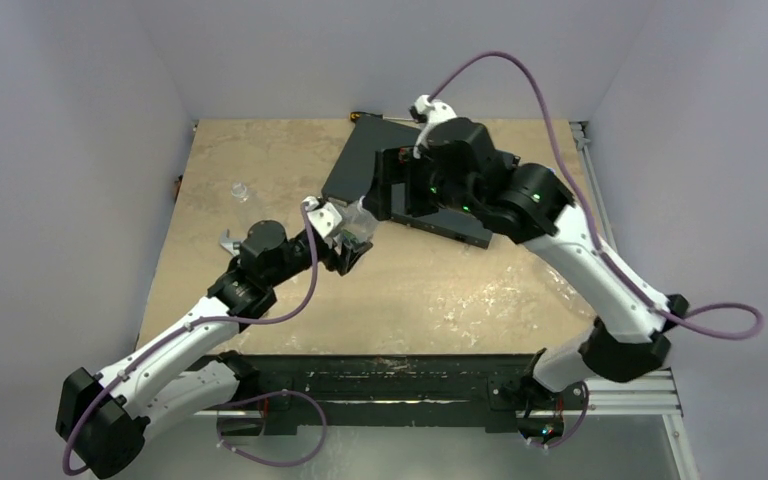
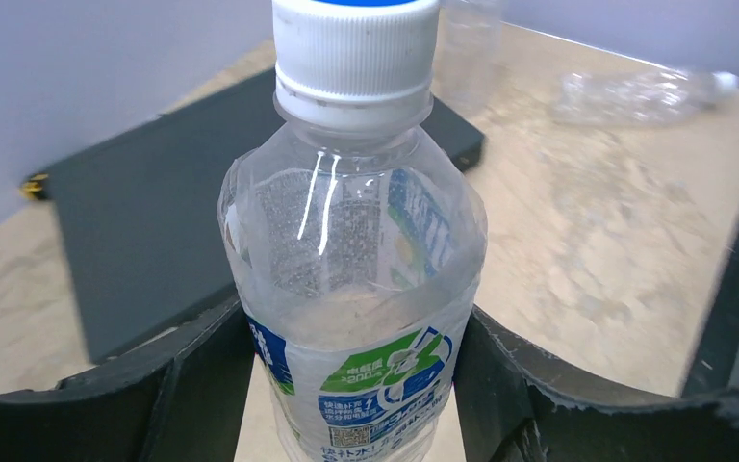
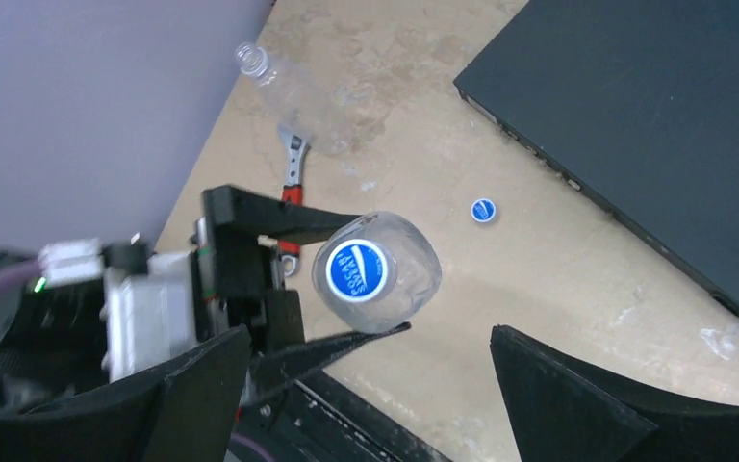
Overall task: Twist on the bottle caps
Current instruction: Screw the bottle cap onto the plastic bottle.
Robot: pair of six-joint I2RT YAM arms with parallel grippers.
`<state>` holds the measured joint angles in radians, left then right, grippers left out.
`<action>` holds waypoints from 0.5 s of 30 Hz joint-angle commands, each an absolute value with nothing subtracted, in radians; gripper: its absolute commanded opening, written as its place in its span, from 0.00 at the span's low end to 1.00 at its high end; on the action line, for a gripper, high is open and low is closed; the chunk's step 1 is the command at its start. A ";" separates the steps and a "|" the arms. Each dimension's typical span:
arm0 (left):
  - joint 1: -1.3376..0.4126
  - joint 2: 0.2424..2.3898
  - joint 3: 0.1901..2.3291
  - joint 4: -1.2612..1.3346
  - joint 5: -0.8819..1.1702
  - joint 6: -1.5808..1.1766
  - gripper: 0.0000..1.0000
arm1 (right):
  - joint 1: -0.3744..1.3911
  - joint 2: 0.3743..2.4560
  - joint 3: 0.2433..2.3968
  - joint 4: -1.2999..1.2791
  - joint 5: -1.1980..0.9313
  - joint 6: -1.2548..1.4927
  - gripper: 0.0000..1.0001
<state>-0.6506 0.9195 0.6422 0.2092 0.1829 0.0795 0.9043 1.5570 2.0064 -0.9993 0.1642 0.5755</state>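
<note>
in the left hand (image 2: 356, 385), pinched, the bottle (image 2: 346, 241) stands upright, cap (image 2: 356, 48) up, beneath the spread right hand (image 3: 368, 346).

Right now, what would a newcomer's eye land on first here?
The labelled bottle stands upright in the left gripper, just left of the black box, with a blue-white cap on its neck. The right gripper hangs open directly above that cap. A loose cap lies on the table between a red-handled wrench and the box.
</note>
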 commanded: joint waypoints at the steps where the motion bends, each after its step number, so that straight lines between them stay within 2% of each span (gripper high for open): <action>1: -0.622 0.894 0.680 0.070 0.607 0.030 0.00 | 0.910 1.350 1.854 -0.905 0.080 0.385 0.98; 6: -0.617 0.896 0.696 0.056 0.922 -0.018 0.00 | 0.931 1.262 1.724 -0.924 -0.132 0.222 0.85; 15: -0.616 0.949 0.728 -0.031 1.081 -0.033 0.00 | 1.003 1.281 1.700 -0.972 -0.200 0.130 0.67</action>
<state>-0.6220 0.9352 0.6785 0.0078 0.9516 -0.0200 0.9981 1.2816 1.6863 -0.9668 -0.1375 0.2108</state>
